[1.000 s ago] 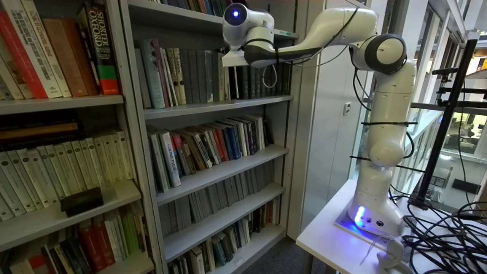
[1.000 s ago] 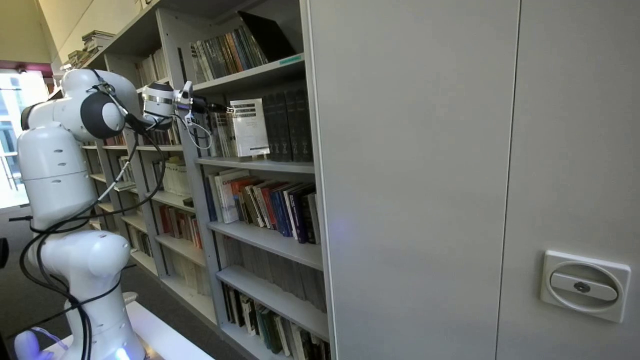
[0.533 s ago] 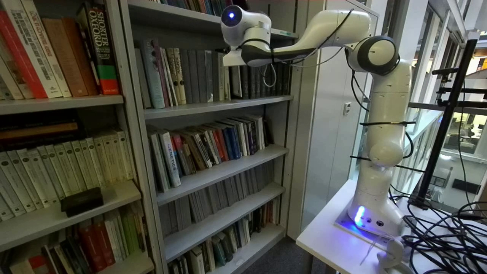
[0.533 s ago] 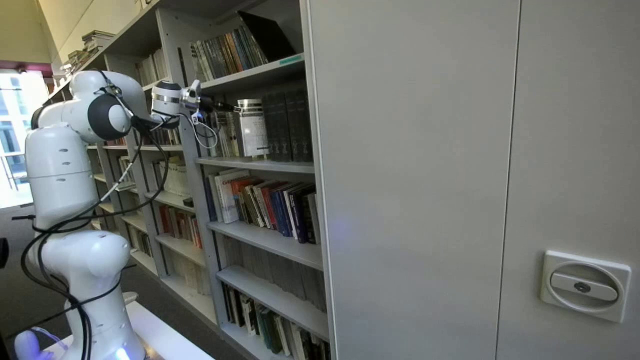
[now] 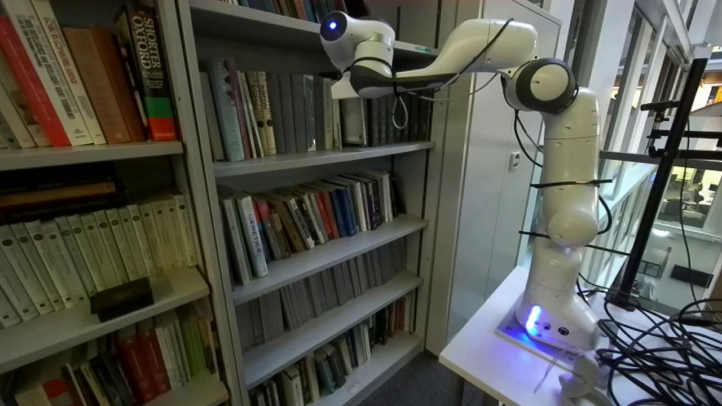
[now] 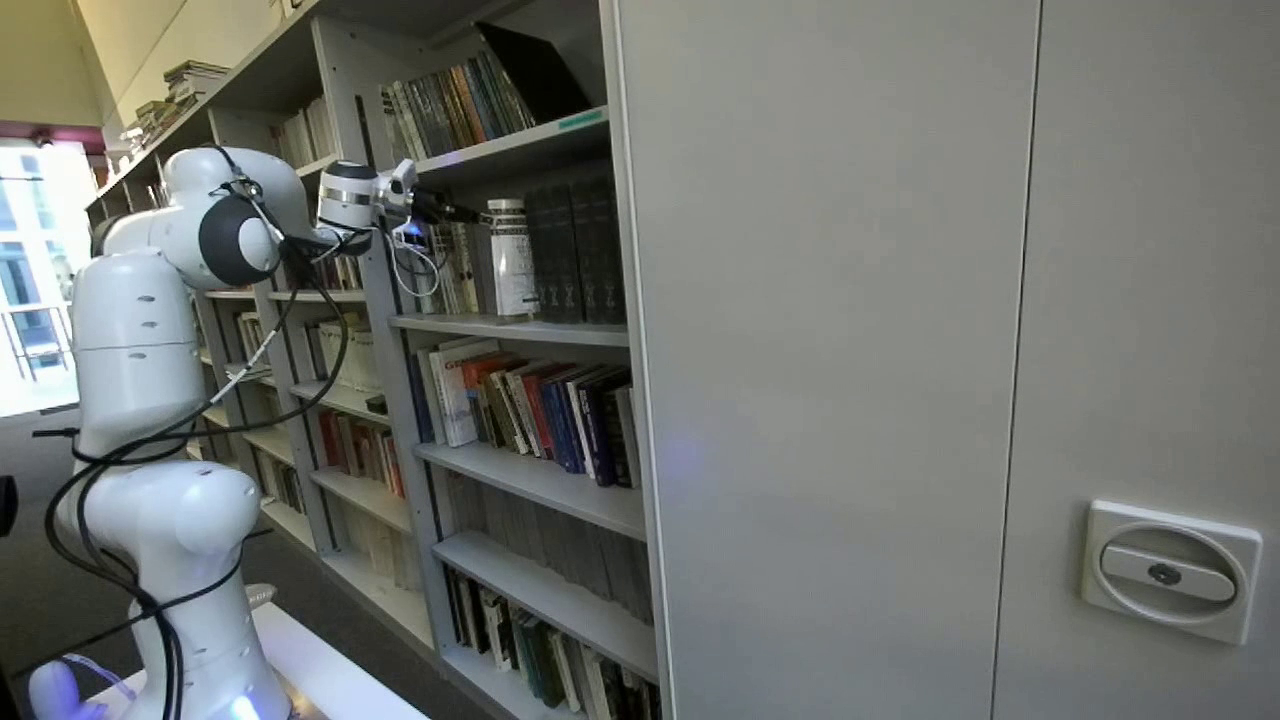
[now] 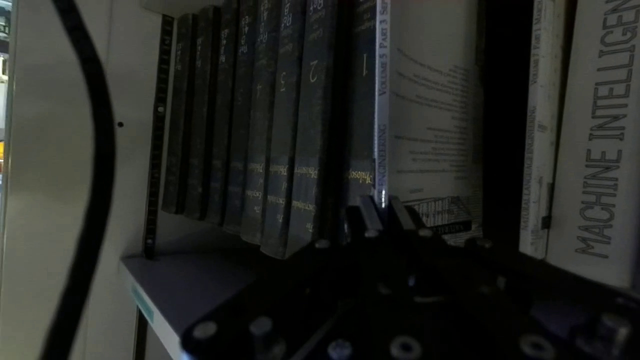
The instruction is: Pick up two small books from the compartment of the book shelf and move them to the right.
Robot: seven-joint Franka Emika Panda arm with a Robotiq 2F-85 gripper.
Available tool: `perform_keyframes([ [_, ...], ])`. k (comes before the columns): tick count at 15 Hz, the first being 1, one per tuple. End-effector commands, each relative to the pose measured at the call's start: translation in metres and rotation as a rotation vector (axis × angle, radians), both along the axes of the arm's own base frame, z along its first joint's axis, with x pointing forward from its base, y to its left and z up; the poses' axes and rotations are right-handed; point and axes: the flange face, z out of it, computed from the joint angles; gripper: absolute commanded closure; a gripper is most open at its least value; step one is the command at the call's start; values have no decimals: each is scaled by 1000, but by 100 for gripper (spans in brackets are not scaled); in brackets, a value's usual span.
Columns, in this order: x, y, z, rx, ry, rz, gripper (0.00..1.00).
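In the background, a tall grey bookshelf (image 5: 338,248) of several levels, next to a plain pale panel (image 6: 830,350). In the wide compartment (image 5: 316,158), a small book (image 6: 513,265) with a white cover: upright or nearly so, just beside the dark books (image 6: 570,255), seemingly jutting out in front of that row. Fingers (image 7: 370,212) almost fully closed, one on each side of the thin spine, with a hold close to the top end (upside down in the wrist view).

Step in hand, most likely: slotting the small book home on the right, against the dark books. Push straight back, slowly, keeping the spine parallel to the dark spines. With so high a hold, expect drag or swing at the bottom; pause at any bowing of the cover. Stay clear of the board (image 6: 500,143) above, and keep the hanging white cable (image 5: 401,128) from catching. Let go only when upright and fully seated in the compartment; whether touching its floor, hard to tell. Tip slightly toward the dark books first, against a slump into the gap on the opposite side. Then part the fingers just a little, sparing the nearest dark book a shove, and back out straight.

For the second small book, no certain sign: perhaps the narrow pale book (image 7: 537,125) across the gap.
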Motion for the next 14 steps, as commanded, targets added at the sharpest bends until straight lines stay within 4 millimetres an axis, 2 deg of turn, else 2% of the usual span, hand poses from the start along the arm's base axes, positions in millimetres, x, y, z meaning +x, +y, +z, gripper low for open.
perform_keyframes([
  [1, 12, -7, 10, 29, -23, -54, 98],
  [14, 43, -1, -2, 5, -112, -82, 98],
])
